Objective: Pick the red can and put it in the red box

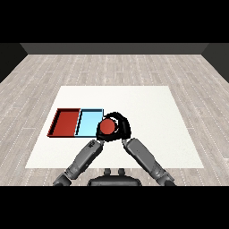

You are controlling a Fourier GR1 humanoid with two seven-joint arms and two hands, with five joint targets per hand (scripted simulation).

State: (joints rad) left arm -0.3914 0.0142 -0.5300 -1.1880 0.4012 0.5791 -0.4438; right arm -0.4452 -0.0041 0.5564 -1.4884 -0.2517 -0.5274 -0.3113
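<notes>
The red can (107, 127) shows its round top just off the right edge of the light blue tray (88, 121). My right hand (124, 127) is curled round it, black fingers wrapping its far side and right side. The red tray (65, 122) lies left of the blue one, a tray's width away from the can. My left hand (99, 138) sits close under the can's lower left, mostly hidden by the can and the right hand. I cannot tell whether the can rests on the table or is lifted off it.
Both trays lie side by side on the left half of the white table (147, 116). The two grey forearms come in from the lower corners and meet near the can.
</notes>
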